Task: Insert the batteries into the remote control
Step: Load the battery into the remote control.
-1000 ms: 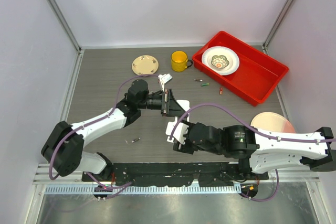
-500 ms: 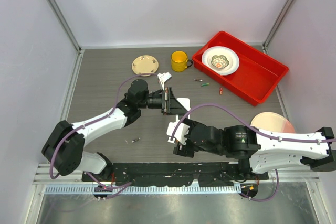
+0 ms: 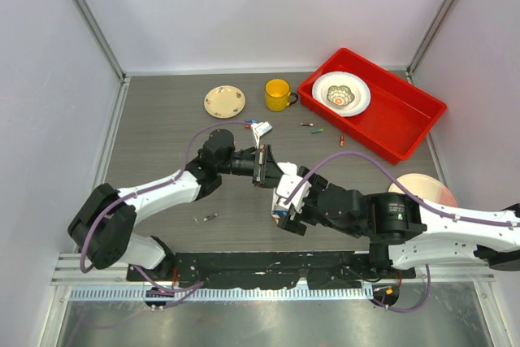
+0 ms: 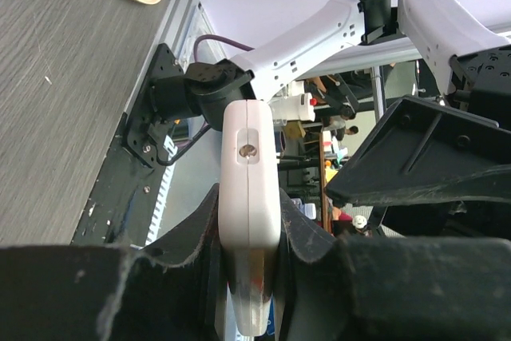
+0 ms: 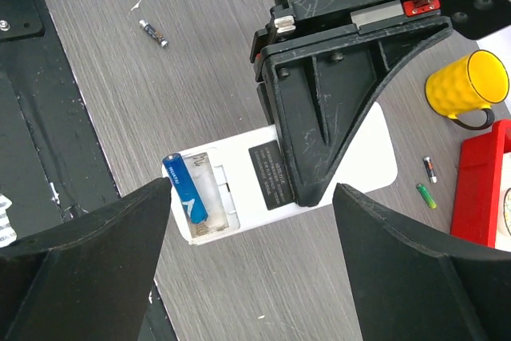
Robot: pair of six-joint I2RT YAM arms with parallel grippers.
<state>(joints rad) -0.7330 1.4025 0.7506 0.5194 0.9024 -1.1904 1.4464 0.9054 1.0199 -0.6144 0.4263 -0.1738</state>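
The white remote control [image 5: 319, 169] is held back-up, well above the table, with its battery compartment open. A blue battery [image 5: 184, 189] lies tilted in the compartment, one end over its edge. My left gripper [image 4: 249, 221] is shut on the remote, seen edge-on in the left wrist view [image 4: 249, 173]; its black fingers [image 5: 343, 93] clamp the remote's far half. My right gripper [image 5: 255, 277] is wide open and empty, hovering over the compartment end. In the top view the right gripper [image 3: 283, 205] covers most of the remote [image 3: 286, 171]. Loose batteries lie on the table [image 5: 152, 32], [image 5: 430, 169], [image 5: 426, 196].
A yellow mug [image 3: 278, 94] and a small plate [image 3: 224, 101] stand at the back. A red bin [image 3: 406, 119] holds a white bowl [image 3: 340, 93]. A pink plate [image 3: 422, 190] lies at right. More batteries lie near the bin [image 3: 313, 127] and at front left [image 3: 210, 218].
My left gripper has held the remote almost in place. My right gripper has moved up and right over the remote's compartment end.
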